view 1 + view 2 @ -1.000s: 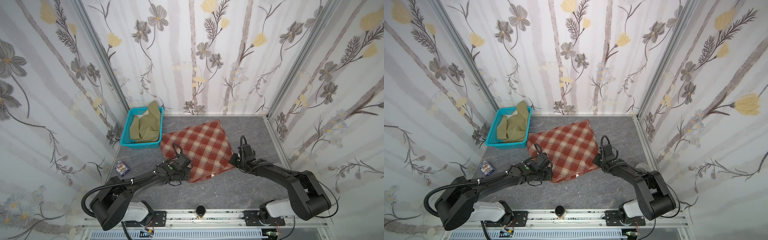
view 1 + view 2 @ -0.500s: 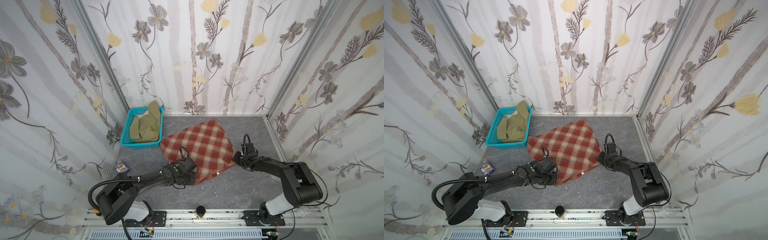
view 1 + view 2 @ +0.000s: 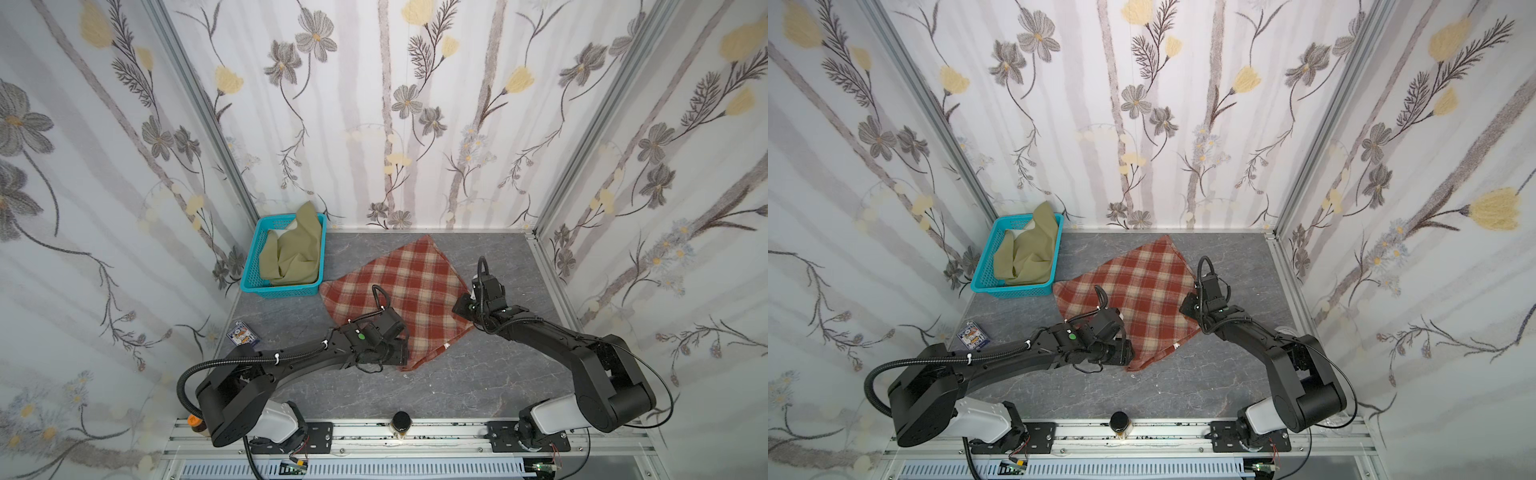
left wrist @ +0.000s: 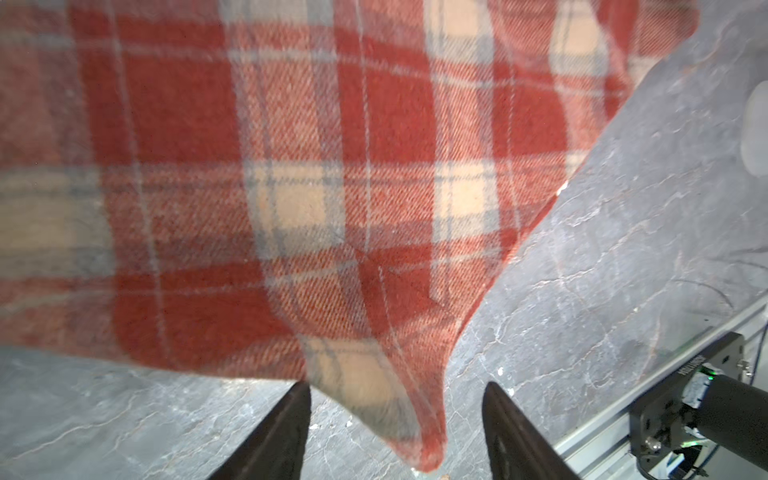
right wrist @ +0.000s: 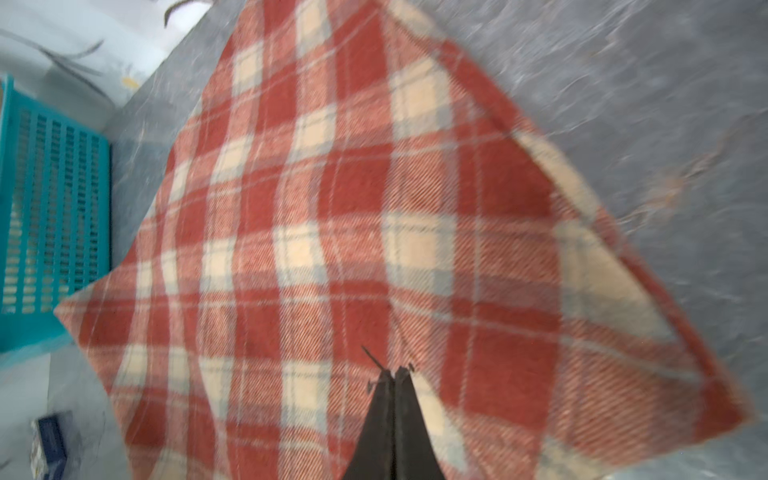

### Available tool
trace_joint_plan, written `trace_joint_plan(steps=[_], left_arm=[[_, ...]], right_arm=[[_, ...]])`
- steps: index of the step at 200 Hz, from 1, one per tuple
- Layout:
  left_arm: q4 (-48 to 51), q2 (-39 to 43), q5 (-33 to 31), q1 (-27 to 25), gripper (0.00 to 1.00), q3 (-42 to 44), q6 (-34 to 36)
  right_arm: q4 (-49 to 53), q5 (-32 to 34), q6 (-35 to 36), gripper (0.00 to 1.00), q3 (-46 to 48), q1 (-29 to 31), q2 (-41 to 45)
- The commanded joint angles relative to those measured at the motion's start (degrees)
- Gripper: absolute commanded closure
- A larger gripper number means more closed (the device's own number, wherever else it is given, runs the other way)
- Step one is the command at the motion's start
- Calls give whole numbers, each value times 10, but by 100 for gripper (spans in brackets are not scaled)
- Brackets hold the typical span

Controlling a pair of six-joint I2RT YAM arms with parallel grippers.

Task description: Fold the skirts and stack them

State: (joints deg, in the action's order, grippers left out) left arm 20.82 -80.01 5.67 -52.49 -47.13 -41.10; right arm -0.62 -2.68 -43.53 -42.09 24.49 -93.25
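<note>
The rust-red and cream plaid skirt (image 3: pixel 411 282) (image 3: pixel 1142 278) lies spread flat on the grey table, one corner pointing at the back wall. Its near corner (image 4: pixel 419 436) lies loose between my left gripper's (image 4: pixel 397 386) fingers, which stand open around it. From above, my left gripper (image 3: pixel 397 353) (image 3: pixel 1121 353) sits at that near edge. My right gripper (image 5: pixel 395 374) is shut, its tips over the plaid skirt (image 5: pixel 353 228) near the right edge (image 3: pixel 459 305); whether any cloth is pinched is unclear. The olive-green skirt (image 3: pixel 293 253) (image 3: pixel 1027 253) lies crumpled in the turquoise basket (image 3: pixel 282 291).
The basket (image 3: pixel 1013 291) (image 5: pixel 50 187) stands at the back left, against the wall and touching the plaid skirt's left corner. A small blue card box (image 3: pixel 241 334) (image 5: pixel 48 444) lies on the table at left. A black knob (image 3: pixel 401 422) sits on the front rail. Flowered walls close three sides.
My left gripper, shut at the skirt's near edge half a second ago, has opened, and the corner now lies loose. It slid right along that edge. The right gripper stayed shut.
</note>
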Motion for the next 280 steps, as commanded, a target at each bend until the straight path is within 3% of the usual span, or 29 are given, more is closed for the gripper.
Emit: trace_joint_plan(steps=[1,31,63,84,146,203,240,280], left_arm=[[8,26,-5,26,33,5,10],[9,41,-11,64,41,14,22],[8,-3,0,66,57,9,33],[6,-33,7,64,63,10,37],[-15,-98,30,26,68,-14,26],[-44,-181,35,-9,75,-87,39],[-40,-145,51,13,72,-99,56],[-4,-59,31,115,55,-61,88]], right_arm=[[-26,-15,-36,100,19,24,-16],[-66,-24,-71,100,51,37,-47],[-64,-9,-83,100,50,34,-74],[-58,-7,-84,100,38,27,-96],[-45,-9,-68,100,11,-26,-120],[-29,-8,-21,100,-4,-61,-99],[18,21,14,100,6,-14,-9],[41,1,38,93,26,89,64]])
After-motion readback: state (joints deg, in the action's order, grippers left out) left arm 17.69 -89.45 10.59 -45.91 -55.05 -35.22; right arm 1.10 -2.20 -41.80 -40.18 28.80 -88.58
